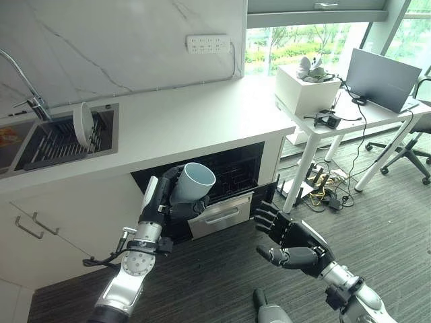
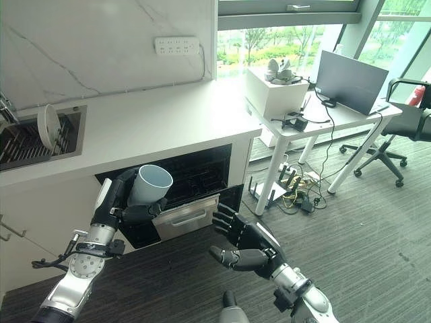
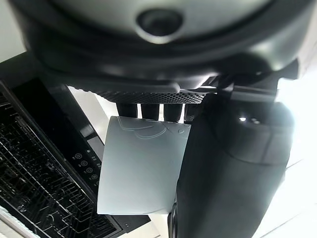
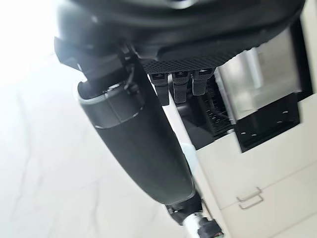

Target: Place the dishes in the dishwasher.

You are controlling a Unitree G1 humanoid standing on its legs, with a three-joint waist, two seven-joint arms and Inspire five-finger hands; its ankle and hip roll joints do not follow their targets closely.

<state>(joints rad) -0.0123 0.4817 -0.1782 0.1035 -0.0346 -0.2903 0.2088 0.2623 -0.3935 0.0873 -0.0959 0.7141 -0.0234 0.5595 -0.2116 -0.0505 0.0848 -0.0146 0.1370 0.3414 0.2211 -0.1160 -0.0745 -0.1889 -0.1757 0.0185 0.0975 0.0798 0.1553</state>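
Cup (image 1: 192, 183), pale blue-grey, sat in the left hand (image 1: 163, 200), whose fingers and thumb were curled round its body; the left wrist view showed the same wrap, with the cup's wall (image 3: 141, 168) lying against the fingers. Its long axis was tilted, mouth up and turned toward the right and away from the robot, base down in the palm. It was held in the air directly in front of the dishwasher (image 1: 222, 178), the dark cavity under the bench (image 1: 188, 121), whose wire rack (image 3: 34, 168) showed just beyond the cup. So the opening lay straight ahead of the held cup, near it, and the left hand was plainly the nearer one to carry it in. I judged the coming move to turn on pushing the cup forward and slightly down into the rack, probably tipping its mouth over. The right hand (image 1: 286, 235) hovered with fingers spread, holding nothing, lower and to the right, near the dishwasher's lowered front panel (image 1: 221, 215). A white plate (image 1: 83, 124) stood upright in the sink rack (image 1: 47, 145), well apart on the left.
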